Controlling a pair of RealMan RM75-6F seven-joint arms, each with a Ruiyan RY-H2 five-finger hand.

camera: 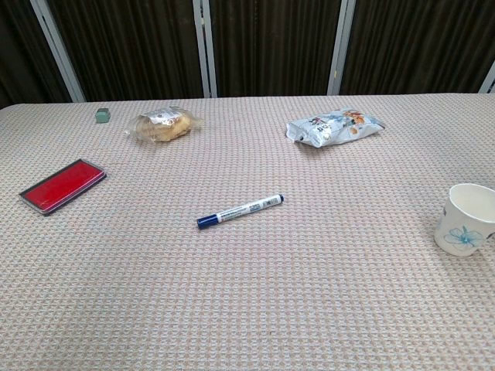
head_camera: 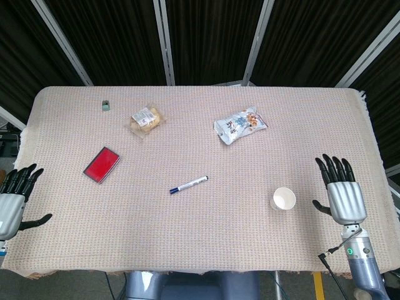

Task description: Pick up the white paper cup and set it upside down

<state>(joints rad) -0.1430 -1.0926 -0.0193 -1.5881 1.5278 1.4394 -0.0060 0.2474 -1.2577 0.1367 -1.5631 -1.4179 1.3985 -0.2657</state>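
Observation:
The white paper cup (head_camera: pixel 283 199) stands upright, mouth up, on the right part of the table; in the chest view the cup (camera: pixel 465 219) shows a blue flower print at the right edge. My right hand (head_camera: pixel 340 190) hovers above the table just right of the cup, fingers spread, holding nothing, a short gap between thumb and cup. At the table's left edge my left hand (head_camera: pixel 15 199) also hovers with fingers apart and nothing in it. Neither hand shows in the chest view.
A blue-capped marker (head_camera: pixel 188 184) lies mid-table. A red flat case (head_camera: pixel 102 164) sits to the left, a bag of pastry (head_camera: pixel 146 120) and a small green block (head_camera: pixel 106 105) at the back left, and a silver snack packet (head_camera: pixel 240 125) at the back right.

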